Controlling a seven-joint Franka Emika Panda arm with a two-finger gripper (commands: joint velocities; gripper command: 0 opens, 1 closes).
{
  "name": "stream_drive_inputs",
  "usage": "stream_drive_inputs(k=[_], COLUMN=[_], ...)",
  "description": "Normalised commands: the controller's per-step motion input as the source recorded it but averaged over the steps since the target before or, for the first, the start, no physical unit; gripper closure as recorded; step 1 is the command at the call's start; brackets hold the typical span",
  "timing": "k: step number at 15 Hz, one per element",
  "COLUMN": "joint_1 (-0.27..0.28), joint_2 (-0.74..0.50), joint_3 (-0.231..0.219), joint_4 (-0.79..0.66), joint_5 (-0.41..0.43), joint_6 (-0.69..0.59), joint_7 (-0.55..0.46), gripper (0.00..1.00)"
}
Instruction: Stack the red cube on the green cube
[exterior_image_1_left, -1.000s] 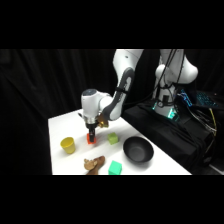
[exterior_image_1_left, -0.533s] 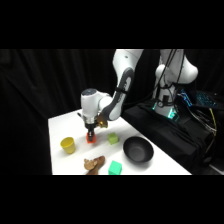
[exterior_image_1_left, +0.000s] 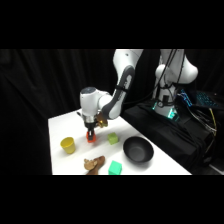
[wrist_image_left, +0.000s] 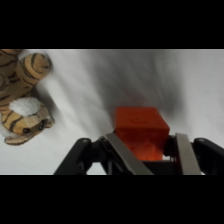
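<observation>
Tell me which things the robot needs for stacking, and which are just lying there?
Needed: red cube, held in the gripper; green cube.

Just lying there: yellow cup, lime cube, black bowl, toy tiger.

You have a flat white table in front of you. Resting on it are a small yellow cup near the left edge, a pale lime-green cube near the middle, a round black bowl to its right, a mint-green cube at the front edge, and a striped plush tiger toy just beside that cube.
</observation>
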Motion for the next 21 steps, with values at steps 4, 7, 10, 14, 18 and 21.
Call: stream_drive_inputs(k=[4,7,10,14,18,21], joint_1=[-0.010,-0.066,-0.060,-0.011,0.047,0.086], joint_2=[-0.39,-0.26,-0.18,-0.14,-0.14,-0.18], joint_3=[0.075,0.145,0.160,0.151,0.112,0.073], joint_4=[-0.07,0.06,0.11,0.11,0.02,-0.07], joint_5=[-0.099,-0.099,-0.090,-0.087,-0.097,-0.127], joint_6=[-0.43,-0.42,-0.36,-0.27,-0.19,-0.13], joint_7=[-0.18,-0.20,-0.18,-0.14,-0.10,-0.04], gripper=[0.75,0.75,0.75,0.75,0.75,0.75])
